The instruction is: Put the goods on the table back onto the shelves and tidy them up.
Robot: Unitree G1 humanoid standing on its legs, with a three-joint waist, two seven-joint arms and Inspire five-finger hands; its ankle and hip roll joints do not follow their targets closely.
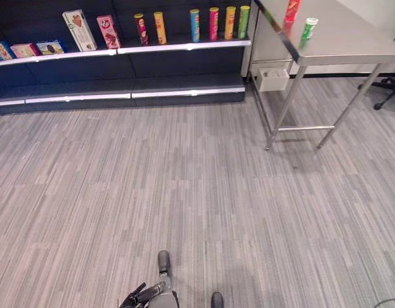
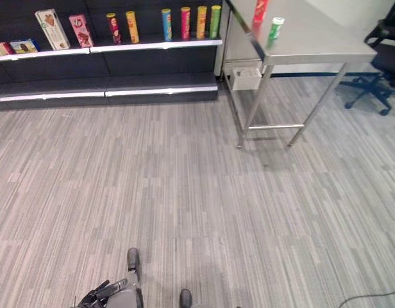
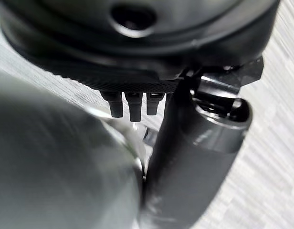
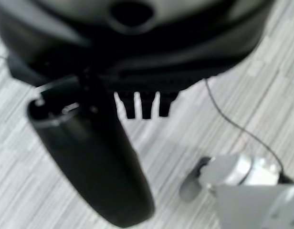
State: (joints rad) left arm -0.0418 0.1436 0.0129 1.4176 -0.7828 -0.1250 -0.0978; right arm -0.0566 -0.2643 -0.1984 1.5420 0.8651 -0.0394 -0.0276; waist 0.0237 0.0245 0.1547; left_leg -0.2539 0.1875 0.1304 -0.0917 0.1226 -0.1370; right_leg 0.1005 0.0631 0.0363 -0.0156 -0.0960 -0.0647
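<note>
My left robot hand (image 1: 141, 295) at bottom edge, fingers relaxed, empty, my right robot hand (image 4: 97, 157) likewise slack, red can (image 1: 292, 10) and green can (image 1: 308, 30) on worktop (image 1: 351, 38) upper right, shelves (image 1: 120, 51) upper left.

Steel table (image 1: 351, 38) bearing red can (image 1: 292, 10) and green can (image 1: 308, 30), dark shelves (image 1: 120, 50) lined with tubes (image 1: 213, 23) and boxes (image 1: 79, 29)

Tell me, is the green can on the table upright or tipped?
Upright: the green can stands on its end near the steel table's front edge.
</note>
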